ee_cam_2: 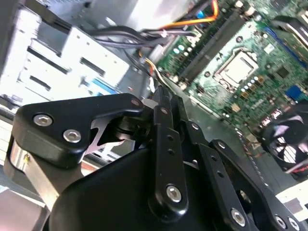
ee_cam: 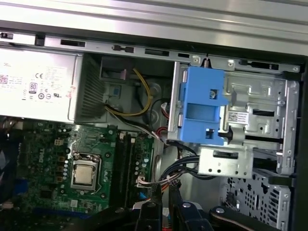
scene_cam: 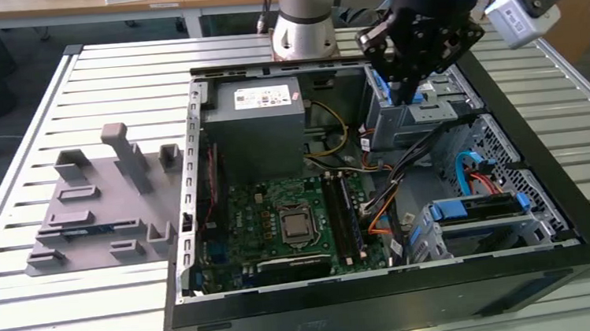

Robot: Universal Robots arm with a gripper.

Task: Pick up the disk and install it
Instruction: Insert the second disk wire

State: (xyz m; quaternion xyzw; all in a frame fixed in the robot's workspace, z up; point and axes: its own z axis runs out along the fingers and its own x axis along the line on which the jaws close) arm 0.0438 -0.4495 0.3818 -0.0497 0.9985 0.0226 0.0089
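1. Closest in both wrist views is the gripper. Its jaws look nearly closed, most likely with something between them.
2. In the exterior view it hangs over the cage at the far corner of the open case. The tips point down near a blue latch.
3. We take the disk to be the blue-framed unit in the bay at the near corner, on the exterior view's right. It is well apart from the gripper. We can't tell whether it is fully seated.
4. We judge the step as most likely holding something other than the disk.
5. To grip the disk well:
   - Have the jaws spread before they get down to the disk.
   - Grip the blue frame across its sides, not the label face.
   - Keep the tool square to the bay.
6. Cables run between cage and bay, so we'd stay above them to avoid snagging.
7. We'd keep off the board.
8. The case rests on a slatted surface.
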